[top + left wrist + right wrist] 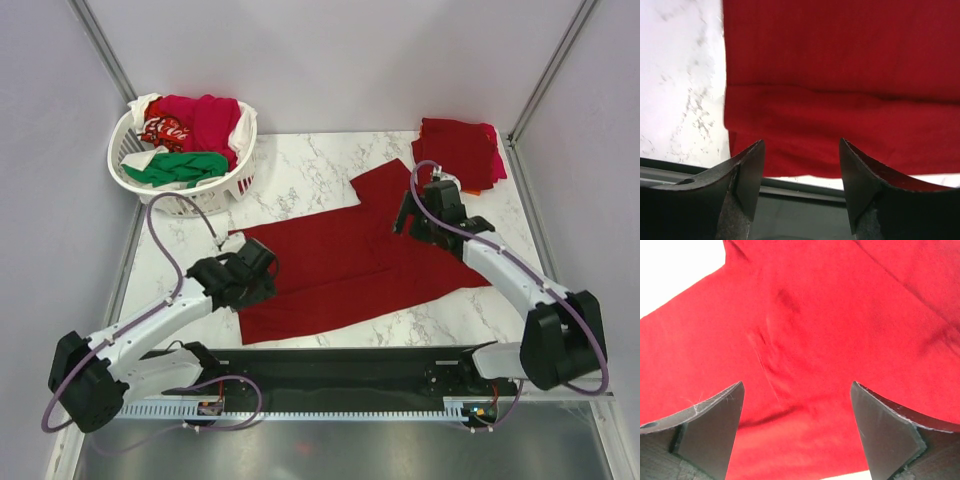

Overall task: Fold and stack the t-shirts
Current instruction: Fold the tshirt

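You have part of the work done: a folded stack (458, 148) sits at the upper right. 1 dark red t-shirt (350, 270) lies spread mid-frame on the surface (300, 170), smooth, partly folded. Other shirts (195, 125) wait in the basket (215, 190), upper left. The left pincer (801, 145) and right pincer (797, 387) stand open over it, holding nothing.

No readable text for you in any view. The only candidate is the white print on a red printed shirt (165, 131) in the laundry basket (228, 188), and it's too small and crumpled to make out. The spread dark red t-shirt (350, 265) shows you plain cloth in both wrist views, with no legible letters, numbers or brand marks.
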Robot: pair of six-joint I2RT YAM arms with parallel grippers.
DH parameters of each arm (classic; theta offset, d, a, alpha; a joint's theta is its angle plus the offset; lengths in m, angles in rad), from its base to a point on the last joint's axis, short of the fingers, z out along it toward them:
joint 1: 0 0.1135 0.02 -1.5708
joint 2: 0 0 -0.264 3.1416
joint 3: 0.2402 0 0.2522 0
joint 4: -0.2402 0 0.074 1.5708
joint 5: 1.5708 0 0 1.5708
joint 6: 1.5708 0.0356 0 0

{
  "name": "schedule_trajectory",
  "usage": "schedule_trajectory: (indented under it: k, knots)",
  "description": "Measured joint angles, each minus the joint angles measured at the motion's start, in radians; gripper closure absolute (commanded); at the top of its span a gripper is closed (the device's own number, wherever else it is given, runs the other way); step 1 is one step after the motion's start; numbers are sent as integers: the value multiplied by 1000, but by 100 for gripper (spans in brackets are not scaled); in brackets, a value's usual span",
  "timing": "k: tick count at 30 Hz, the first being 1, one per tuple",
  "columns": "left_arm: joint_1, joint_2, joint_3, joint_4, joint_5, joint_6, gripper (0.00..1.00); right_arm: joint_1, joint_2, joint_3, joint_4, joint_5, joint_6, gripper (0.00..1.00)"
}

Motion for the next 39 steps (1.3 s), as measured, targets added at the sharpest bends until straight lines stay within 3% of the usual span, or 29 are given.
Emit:
schedule_trajectory:
  k: [6,16,27,34,39]
  knots:
    - [-167,66,-83,8,-2,-108,37,-10,248,147,31,-2,22,13]
    - [-192,76,-241,68,-18,-177,41,-50,532,207,161,-49,43,14]
    - [-232,-11,-287,82,-5,-201,44,-203,613,259,314,-93,71,10]
    - [-234,-15,-280,67,39,-220,44,-211,607,241,336,-69,82,8]
    - [-248,-70,-270,-16,117,-231,31,-213,591,222,345,-66,79,6]
